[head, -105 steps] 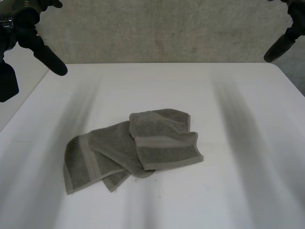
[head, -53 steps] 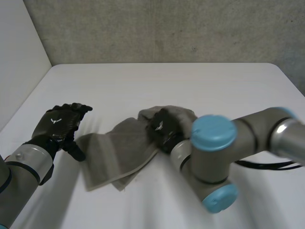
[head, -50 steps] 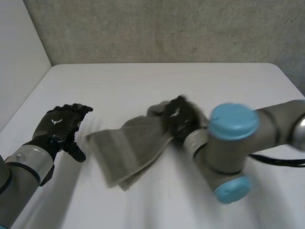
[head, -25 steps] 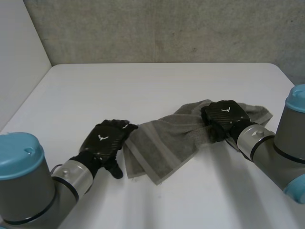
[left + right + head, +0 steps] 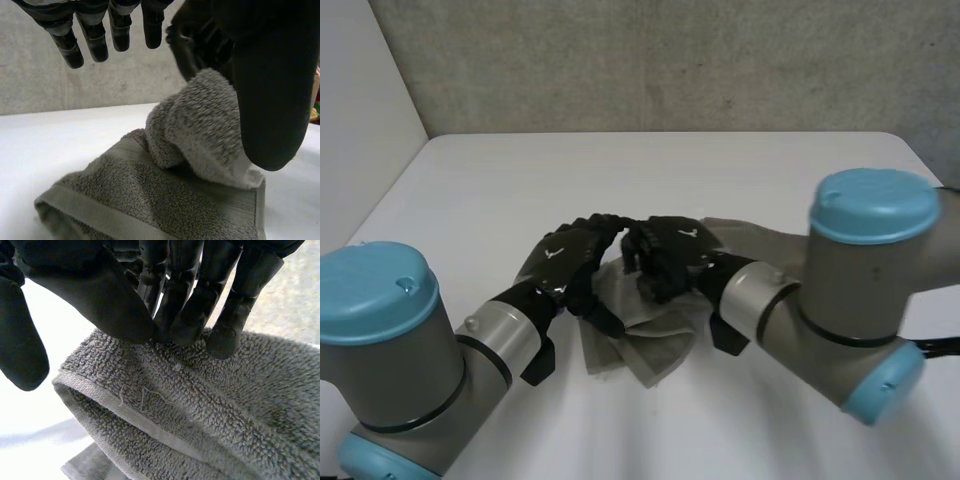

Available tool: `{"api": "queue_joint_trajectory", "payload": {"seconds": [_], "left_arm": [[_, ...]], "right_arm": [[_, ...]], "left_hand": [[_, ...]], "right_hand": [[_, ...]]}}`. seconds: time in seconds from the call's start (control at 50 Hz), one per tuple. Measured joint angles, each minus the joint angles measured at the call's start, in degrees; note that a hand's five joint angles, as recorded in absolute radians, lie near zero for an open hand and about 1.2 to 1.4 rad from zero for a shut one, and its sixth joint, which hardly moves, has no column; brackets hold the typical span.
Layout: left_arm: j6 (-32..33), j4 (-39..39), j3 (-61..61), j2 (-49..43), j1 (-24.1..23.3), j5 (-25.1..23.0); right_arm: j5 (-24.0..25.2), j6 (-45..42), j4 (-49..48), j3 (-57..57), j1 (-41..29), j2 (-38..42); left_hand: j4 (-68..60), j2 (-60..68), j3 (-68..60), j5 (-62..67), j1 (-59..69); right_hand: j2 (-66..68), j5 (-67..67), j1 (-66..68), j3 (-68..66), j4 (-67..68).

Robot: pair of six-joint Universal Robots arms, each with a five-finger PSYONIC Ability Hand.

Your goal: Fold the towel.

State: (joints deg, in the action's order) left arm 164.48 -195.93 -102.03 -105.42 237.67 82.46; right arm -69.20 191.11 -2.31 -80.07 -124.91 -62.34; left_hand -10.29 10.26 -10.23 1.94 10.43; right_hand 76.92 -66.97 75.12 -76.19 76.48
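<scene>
Seemingly bunched, nubby terry towel (image 5: 652, 346)

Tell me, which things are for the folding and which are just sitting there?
For the job:
towel
right hand, pinching a fold of the towel
left hand, open, at the towel

Just there:
table
wall

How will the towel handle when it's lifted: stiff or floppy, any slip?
Likely floppy: the towel humps and drapes in soft folds where the right hand pinches it, so free ends would probably sag. Probably not slippery: its looped pile looks grippy. It seems light for its bulk, since a small pinch holds up a raised fold.
</scene>
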Motion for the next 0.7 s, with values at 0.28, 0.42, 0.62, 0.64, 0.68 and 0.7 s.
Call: {"api": "queue_joint_trajectory", "payload": {"seconds": [0.28, 0.42, 0.62, 0.64, 0.68, 0.7], "left_arm": [[-0.37, 5.36, -1.50, 0.85, 4.81, -0.01], [-0.17, 6.41, -1.88, 0.75, 6.34, 0.02], [0.05, 5.90, 0.18, -1.86, 5.12, -0.05], [0.04, 5.88, 0.50, -2.19, 4.91, -0.04], [0.03, 5.85, 1.78, -3.48, 3.96, -0.02], [0.03, 5.85, 2.49, -4.23, 3.34, 0.00]], "right_arm": [[-11.32, -3.20, 4.92, 5.99, 0.00, 3.29], [-14.20, -13.65, 7.73, -2.07, 8.41, -3.72], [-10.67, -22.18, 1.22, -16.06, 16.17, -10.99], [-10.64, -22.46, 0.75, -16.53, 16.32, -11.17], [-10.65, -23.69, -1.40, -18.53, 16.90, -11.78], [-10.70, -24.23, -2.43, -19.31, 17.14, -11.97]], "left_hand": [[0.22, -0.16, 0.17, 0.00, -0.91], [0.22, -0.16, 0.18, 0.00, -0.90], [0.10, -0.06, 0.04, 0.00, -0.44], [0.09, -0.05, 0.04, 0.00, -0.44], [0.08, -0.04, 0.04, 0.00, -0.44], [0.08, -0.04, 0.04, 0.00, -0.43]], "right_hand": [[-52.63, 54.94, -51.23, 52.08, -52.41], [-52.65, 54.93, -51.23, 52.08, -52.41], [-52.65, 54.35, -51.23, 52.08, -52.40], [-52.65, 54.24, -51.23, 52.08, -52.40], [-50.60, 50.76, -49.06, 49.88, -50.12], [-47.63, 47.79, -46.11, 46.95, -47.15]]}}
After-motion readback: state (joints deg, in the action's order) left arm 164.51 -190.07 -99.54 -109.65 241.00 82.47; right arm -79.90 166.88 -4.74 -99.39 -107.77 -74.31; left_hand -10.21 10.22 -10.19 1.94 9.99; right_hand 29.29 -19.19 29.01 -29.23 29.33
